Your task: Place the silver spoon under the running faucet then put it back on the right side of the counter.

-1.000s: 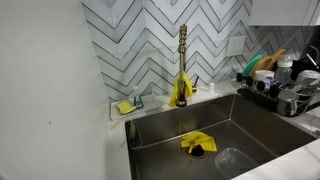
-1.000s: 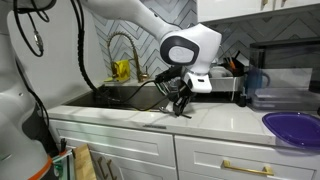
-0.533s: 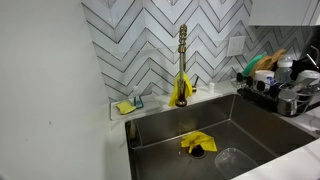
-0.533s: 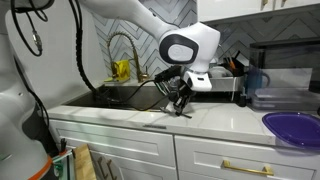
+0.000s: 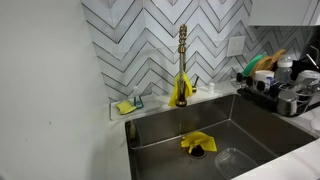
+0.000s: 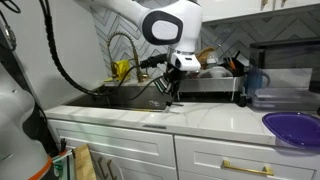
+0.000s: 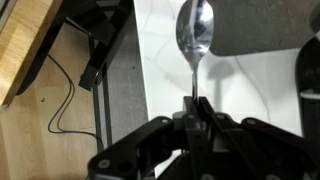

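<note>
My gripper (image 7: 194,106) is shut on the handle of the silver spoon (image 7: 194,40), whose bowl points away from the wrist over the white counter (image 7: 165,60). In an exterior view my gripper (image 6: 173,88) holds the spoon (image 6: 171,97) roughly level, lifted above the counter (image 6: 200,118) at the sink's edge. The brass-gold faucet (image 5: 183,62) stands behind the steel sink (image 5: 250,125); it also shows in the exterior view with the arm (image 6: 122,50). I cannot see running water.
A yellow cloth (image 5: 196,143) lies in the sink basin, another (image 5: 181,91) hangs at the faucet base. A dish rack (image 5: 283,85) with dishes stands beside the sink. A purple plate (image 6: 293,127) and a clear container (image 6: 283,88) sit on the counter.
My gripper has risen off the counter with the spoon and moved towards the sink and faucet. The sink view is unchanged.
</note>
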### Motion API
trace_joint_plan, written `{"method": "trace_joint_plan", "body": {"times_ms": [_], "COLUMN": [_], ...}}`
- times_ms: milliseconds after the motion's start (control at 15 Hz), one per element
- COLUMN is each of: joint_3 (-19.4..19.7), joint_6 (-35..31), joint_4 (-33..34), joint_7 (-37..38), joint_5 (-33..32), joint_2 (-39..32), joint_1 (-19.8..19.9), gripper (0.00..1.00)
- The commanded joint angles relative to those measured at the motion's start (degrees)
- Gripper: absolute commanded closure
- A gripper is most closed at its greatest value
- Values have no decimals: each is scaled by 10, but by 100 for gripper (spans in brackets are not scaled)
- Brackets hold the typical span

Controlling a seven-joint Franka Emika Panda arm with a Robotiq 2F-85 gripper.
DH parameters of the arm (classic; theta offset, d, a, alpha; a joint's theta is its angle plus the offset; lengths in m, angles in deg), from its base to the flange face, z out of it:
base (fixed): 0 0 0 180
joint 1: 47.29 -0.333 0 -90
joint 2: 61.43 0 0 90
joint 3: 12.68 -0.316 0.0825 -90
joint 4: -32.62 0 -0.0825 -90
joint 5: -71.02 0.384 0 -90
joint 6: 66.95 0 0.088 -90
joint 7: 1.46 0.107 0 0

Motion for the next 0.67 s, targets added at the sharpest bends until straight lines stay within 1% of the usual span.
{"method": "trace_joint_plan", "body": {"times_ms": [0, 67, 200, 333, 400, 467, 600], "joint_3": [-26, -38, -59, -82, -89, -84, -96], "joint_6": [70, 98, 133, 138, 145, 136, 137], "joint_4": [-56, -54, -49, -45, -38, -25, -25], "joint_7": [9, 16, 26, 33, 20, 20, 20], "joint_5": [-17, -12, -1, 6, 8, 1, 1], "joint_2": [119, 141, 174, 202, 207, 180, 197], "joint_1": [-10, -13, -18, -25, -28, -17, -24], "gripper": [98, 98, 98, 98, 98, 92, 92]}}
